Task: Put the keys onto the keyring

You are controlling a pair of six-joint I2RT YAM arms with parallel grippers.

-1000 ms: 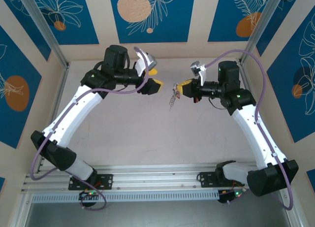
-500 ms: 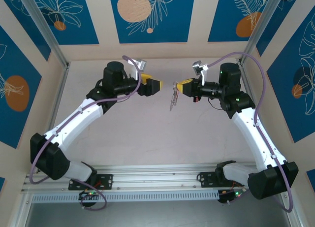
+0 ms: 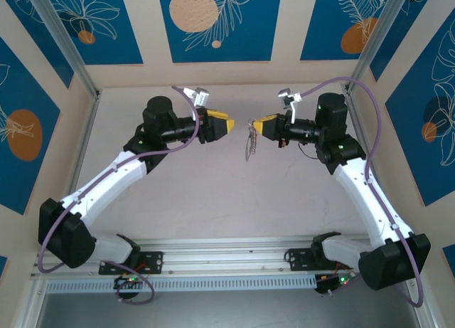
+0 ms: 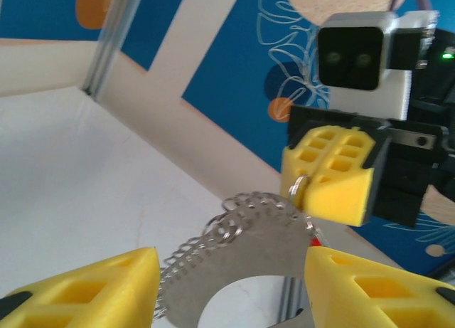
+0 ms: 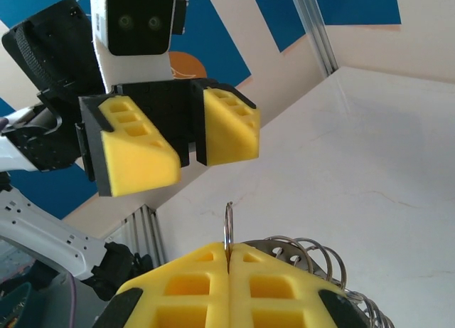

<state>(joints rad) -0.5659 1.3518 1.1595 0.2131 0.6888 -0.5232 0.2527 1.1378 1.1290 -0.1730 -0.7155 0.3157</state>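
Note:
The keyring (image 3: 249, 141), a flat grey metal loop strung with small silvery rings, hangs in mid-air from my right gripper (image 3: 256, 123). That gripper is shut on a thin wire ring (image 5: 228, 225) at the loop's top. In the left wrist view the grey loop (image 4: 274, 246) lies between and beyond my yellow fingertips (image 4: 106, 285), and a speck of the keys' red head (image 4: 313, 240) peeks out at its right edge. My left gripper (image 3: 229, 124) faces the right one from the left. It is open, a short gap away, and holds nothing. Its two pads (image 5: 227, 125) stand slightly apart.
Both grippers hover high over the white table (image 3: 213, 193), near its far end. Blue-and-beige patterned walls (image 3: 217, 22) and metal corner posts (image 3: 67, 47) enclose the space. The aluminium rail (image 3: 227, 264) with both arm bases runs along the near edge.
My left arm has swung its wrist round, so its gripper now points level at the right gripper, and its jaws have narrowed. The right gripper and keyring have risen slightly.

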